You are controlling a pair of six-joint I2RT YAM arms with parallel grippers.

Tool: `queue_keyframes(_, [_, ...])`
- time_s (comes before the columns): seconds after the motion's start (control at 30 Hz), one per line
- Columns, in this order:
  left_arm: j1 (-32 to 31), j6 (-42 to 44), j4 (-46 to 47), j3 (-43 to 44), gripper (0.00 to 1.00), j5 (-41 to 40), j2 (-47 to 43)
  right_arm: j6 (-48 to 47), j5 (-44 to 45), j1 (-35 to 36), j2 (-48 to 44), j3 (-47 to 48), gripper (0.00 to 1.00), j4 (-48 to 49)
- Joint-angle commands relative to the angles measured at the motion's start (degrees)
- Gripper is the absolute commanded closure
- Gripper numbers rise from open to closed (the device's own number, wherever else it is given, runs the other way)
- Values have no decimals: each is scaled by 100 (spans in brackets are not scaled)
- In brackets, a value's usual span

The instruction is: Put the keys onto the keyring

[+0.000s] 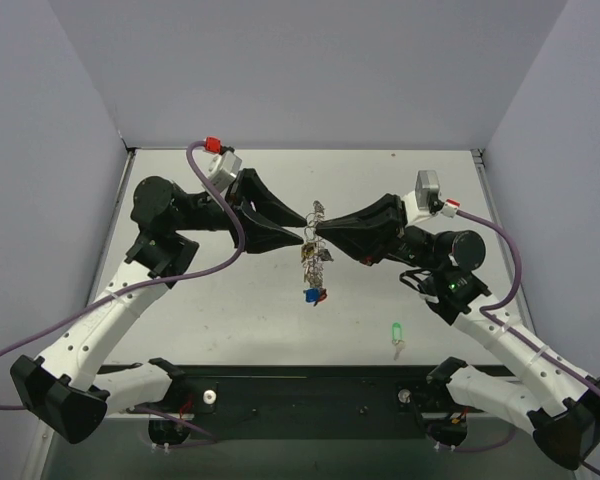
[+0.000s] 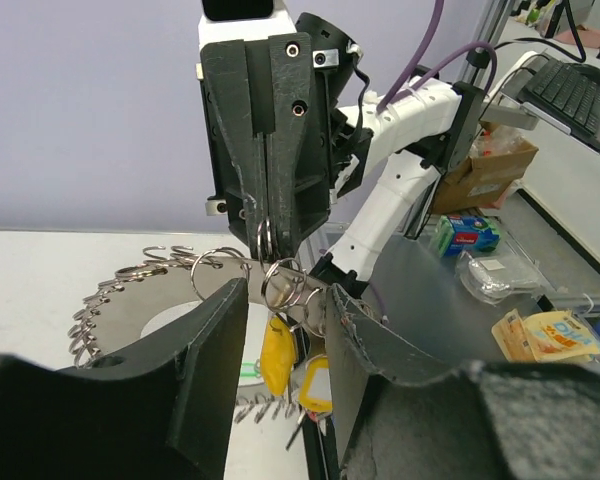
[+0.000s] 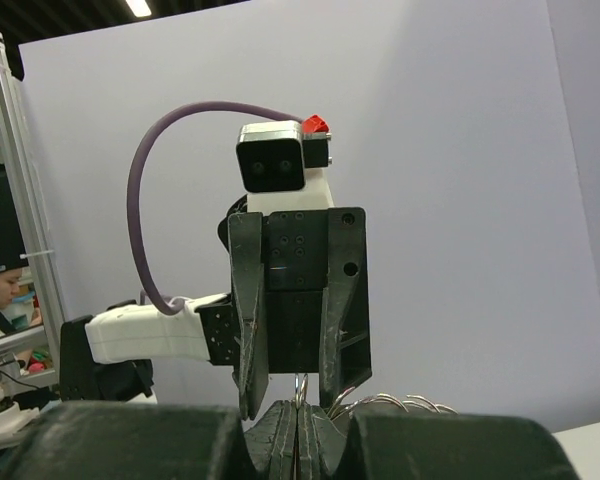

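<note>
**A hard, bumpy ring and very tiny keys**

On the left, my left gripper [image 1: 302,231] is spread. Its fingers [image 2: 208,380] stand on either side of the keyring [image 2: 120,290] and do not squeeze it.

The keyring is held up in the middle, between my two grippers, over the table [image 1: 210,300]. I think it is stiff metal, light and slippery. Its bumpy rim has little dips, so I would pinch it there, close to my other grip.

Some keys [image 2: 278,352] dangle from it. There are yellow ones, and a blue key [image 1: 311,295] lower down. I think they will swing if I move fast.

Just right of the ring, my right gripper [image 1: 319,229] is pressed together. It pinches a thin wire loop of the keyring.

Further right and nearer to me, one green key [image 1: 397,330] lies on the table. It looks small and flat, and hard to pick up. I would take it by its plastic head.
</note>
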Motion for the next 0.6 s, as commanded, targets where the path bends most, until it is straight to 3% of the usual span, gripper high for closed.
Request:
queue_keyframes(0.0, [-59,-135,414,202,53,68,3,123,-110,-35,-34,173,100,1107])
queue_keyframes(0.47, [-244,208,-26,431,54,-310,179,184,-145,-35,45,156,100,1194])
queue_keyframes(0.57, [-253,199,1,492,59,-337,222,176,-136,-35,45,147,100,1186])
